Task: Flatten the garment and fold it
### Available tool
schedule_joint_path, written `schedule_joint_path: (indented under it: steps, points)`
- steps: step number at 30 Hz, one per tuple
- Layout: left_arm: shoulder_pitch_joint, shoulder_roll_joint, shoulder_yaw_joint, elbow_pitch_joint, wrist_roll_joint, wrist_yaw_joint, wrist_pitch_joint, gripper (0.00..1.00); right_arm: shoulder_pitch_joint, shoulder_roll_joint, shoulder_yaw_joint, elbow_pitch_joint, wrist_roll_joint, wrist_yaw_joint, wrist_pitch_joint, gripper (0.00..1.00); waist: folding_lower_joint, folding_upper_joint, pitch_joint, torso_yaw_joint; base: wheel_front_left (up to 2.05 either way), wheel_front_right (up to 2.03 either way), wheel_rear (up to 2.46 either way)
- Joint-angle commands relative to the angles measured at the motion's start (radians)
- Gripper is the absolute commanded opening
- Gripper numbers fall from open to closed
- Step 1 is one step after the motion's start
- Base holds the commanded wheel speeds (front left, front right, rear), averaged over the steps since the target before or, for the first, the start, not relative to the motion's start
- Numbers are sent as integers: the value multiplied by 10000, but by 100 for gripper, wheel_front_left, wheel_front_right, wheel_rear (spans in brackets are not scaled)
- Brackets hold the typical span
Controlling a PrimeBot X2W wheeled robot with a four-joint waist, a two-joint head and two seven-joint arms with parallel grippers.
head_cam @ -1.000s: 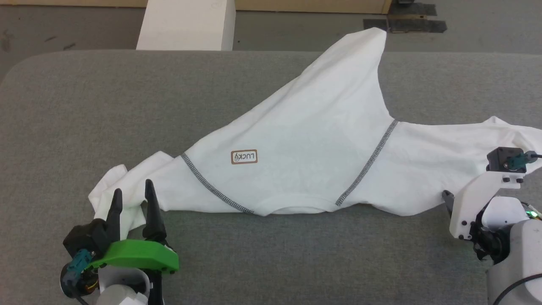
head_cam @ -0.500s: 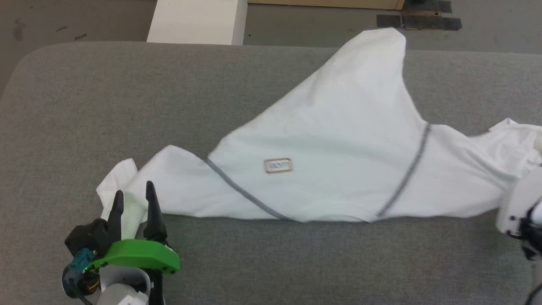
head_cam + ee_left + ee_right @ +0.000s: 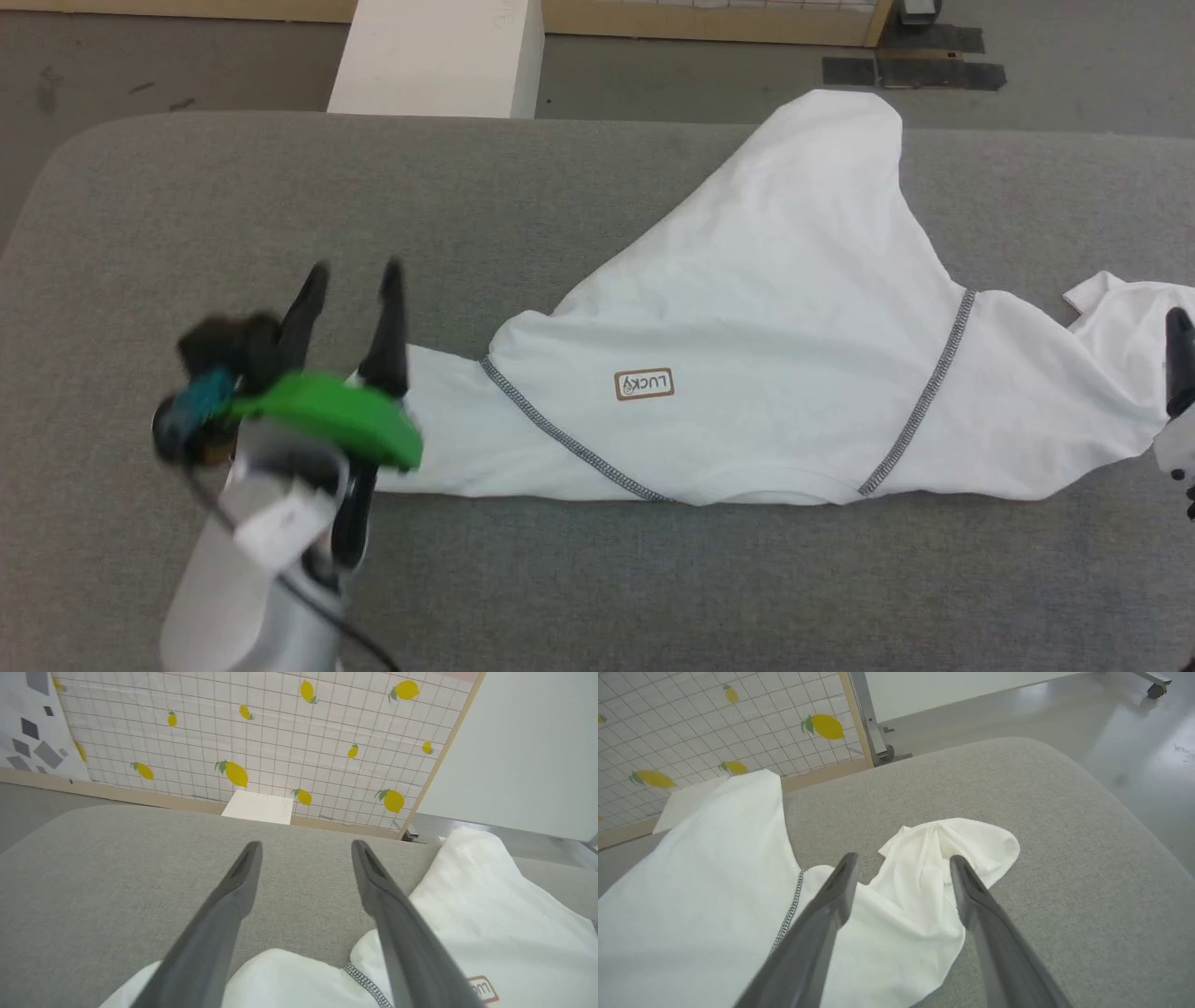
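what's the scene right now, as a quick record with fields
surface: grey table
shirt: spread out, unfolded, not yet flat, collar toward robot
patch: facing up
left gripper: jaws open, empty, above left sleeve
right gripper: jaws open, empty, above bunched right sleeve
behind table: white box

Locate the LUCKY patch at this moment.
In the head view the LUCKY patch sits near centre on the garment, between its two grey seams, nearer the left seam, right of the left hand.
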Motion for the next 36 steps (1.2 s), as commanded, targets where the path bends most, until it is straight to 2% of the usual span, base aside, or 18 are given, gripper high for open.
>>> schedule_joint_path:
  steps: [1, 5, 9, 11, 15, 20, 21, 22, 24, 29, 36]
  points:
    - [-796, 74, -273, 100, 166, -214, 454, 100, 294, 41, 45, -345, 331, -15, -320, 100, 0, 0, 40, -167, 0, 0, 0]
    - [-2582, 64, -1099, 1011, -18, -820, 1864, 100, 771, 59, 570, -652, 1448, -15, -922, 100, 0, 0, 224, -652, 0, 0, 0]
    - [-3970, 95, -1788, 2692, -335, -1032, 3957, 100, 1105, 61, 1358, -643, 2156, -15, -1362, 100, 0, 0, 507, -1385, 0, 0, 0]
    - [-4439, 55, -1964, 3562, -441, -1001, 5103, 100, 1227, 62, 1650, -650, 2259, -15, -1507, 100, 0, 0, 672, -1731, 0, 0, 0]
    - [-4968, 206, -2474, 5007, -144, -672, 7281, 100, 1319, 63, 1893, -580, 2286, -15, -1716, 100, 0, 0, 991, -2307, 0, 0, 0]
    - [-4888, 384, -2775, 5857, -143, -482, 9255, 98, 1368, 63, 1929, -578, 2153, -15, -1936, 100, 0, 0, 1191, -2733, 0, 0, 0]
    - [-4848, 410, -2798, 5861, -170, -462, 9488, 36, 1368, 63, 1901, -580, 2186, -15, -1980, 100, 0, 0, 1233, -2762, 0, 0, 0]
    - [-4809, 399, -2726, 5807, -271, -438, 9531, 0, 1371, 63, 1895, -577, 2188, -15, -1995, 100, 0, 0, 1268, -2784, 0, 0, 0]
    - [-4788, 490, -2627, 5619, -270, -248, 9403, 0, 1363, 63, 1897, -562, 2189, -15, -2027, 100, 0, 0, 1362, -2803, 0, 0, 0]
    - [-5198, 1212, -2270, 5057, 389, 631, 7571, 0, 1207, 64, 2212, -483, 2389, -15, -2131, 100, 0, 0, 1626, -2948, 0, 0, 0]
    - [-6065, 1846, -2047, 5156, 839, 952, 6025, 0, 947, 64, 2455, -405, 2448, -15, -2290, 100, 0, 0, 1942, -3133, 0, 0, 0]
